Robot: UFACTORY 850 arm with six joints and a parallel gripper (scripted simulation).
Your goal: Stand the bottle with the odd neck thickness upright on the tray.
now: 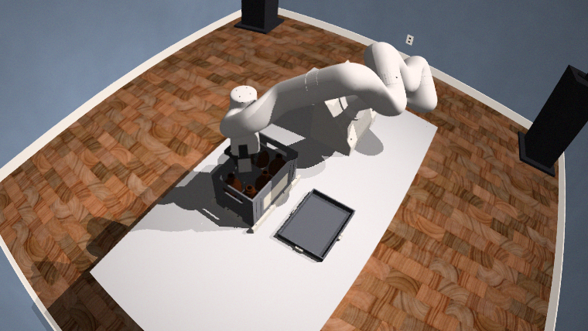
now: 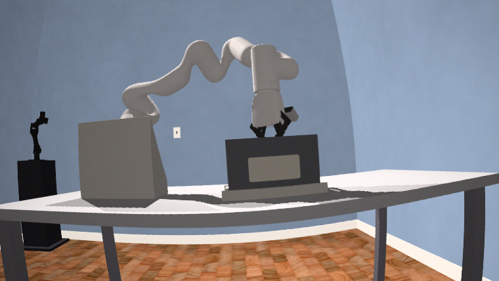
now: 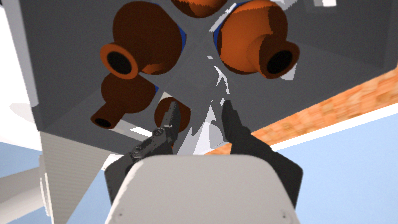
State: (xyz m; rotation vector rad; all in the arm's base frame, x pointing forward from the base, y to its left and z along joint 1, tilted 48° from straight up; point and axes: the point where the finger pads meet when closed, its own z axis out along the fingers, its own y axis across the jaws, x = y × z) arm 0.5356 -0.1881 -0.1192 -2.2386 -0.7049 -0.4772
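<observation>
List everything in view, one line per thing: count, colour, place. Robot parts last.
Bottles: five, brown, upright in the crate.
Crate: one, dark grey with pale panels, on the table beside the tray.
Tray: one, dark grey, holding nothing, on the table.
Table: one, white.
Pedestals: two, black, on the floor.
Arm base: one, grey, on the table.
Arm: one, white.
Gripper: one, black fingers, open, above the crate.

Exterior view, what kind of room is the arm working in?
Likely a robot test room: a white arm on a block pedestal atop a white table, blue walls, parquet floor, and a small black arm on a dark stand.
</observation>
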